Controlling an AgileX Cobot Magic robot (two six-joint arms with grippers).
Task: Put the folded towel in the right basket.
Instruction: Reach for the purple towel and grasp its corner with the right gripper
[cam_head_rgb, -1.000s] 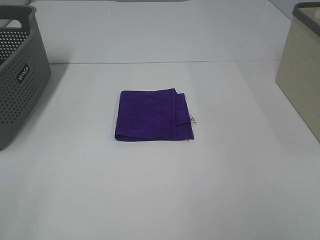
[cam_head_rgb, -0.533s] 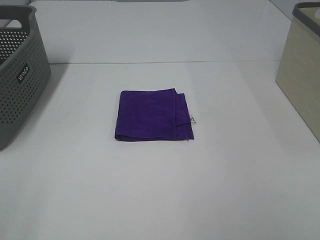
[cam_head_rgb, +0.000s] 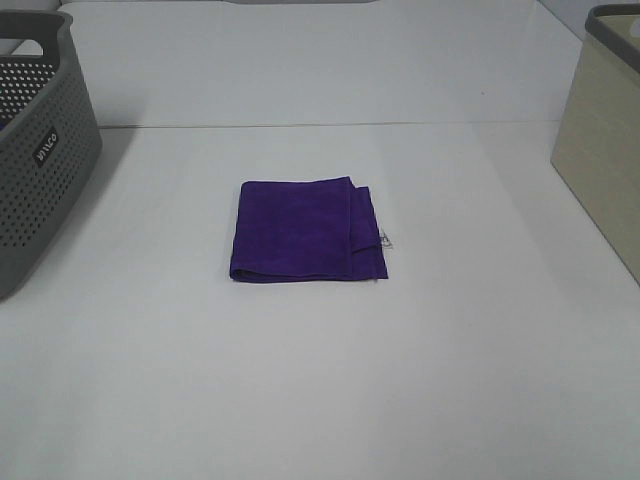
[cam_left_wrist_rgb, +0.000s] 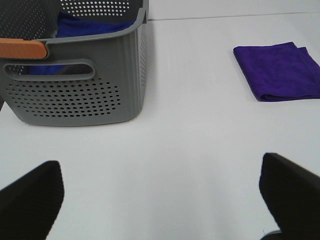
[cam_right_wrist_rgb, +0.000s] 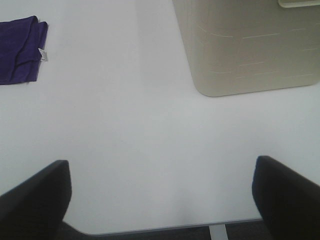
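A folded purple towel (cam_head_rgb: 305, 232) lies flat in the middle of the white table, with a small white tag at its right edge. It also shows in the left wrist view (cam_left_wrist_rgb: 280, 70) and the right wrist view (cam_right_wrist_rgb: 20, 49). The right basket (cam_head_rgb: 605, 130) is beige with a grey rim and stands at the table's right edge; the right wrist view shows its wall (cam_right_wrist_rgb: 250, 45). My left gripper (cam_left_wrist_rgb: 160, 200) is open and empty, high over bare table. My right gripper (cam_right_wrist_rgb: 160, 200) is open and empty near the table's front edge. Neither gripper shows in the exterior view.
A grey perforated basket (cam_head_rgb: 35, 150) stands at the left edge; the left wrist view shows its wall (cam_left_wrist_rgb: 80, 85), an orange handle (cam_left_wrist_rgb: 22, 48) and blue cloth (cam_left_wrist_rgb: 90, 24) inside. A seam (cam_head_rgb: 320, 125) crosses the table behind the towel.
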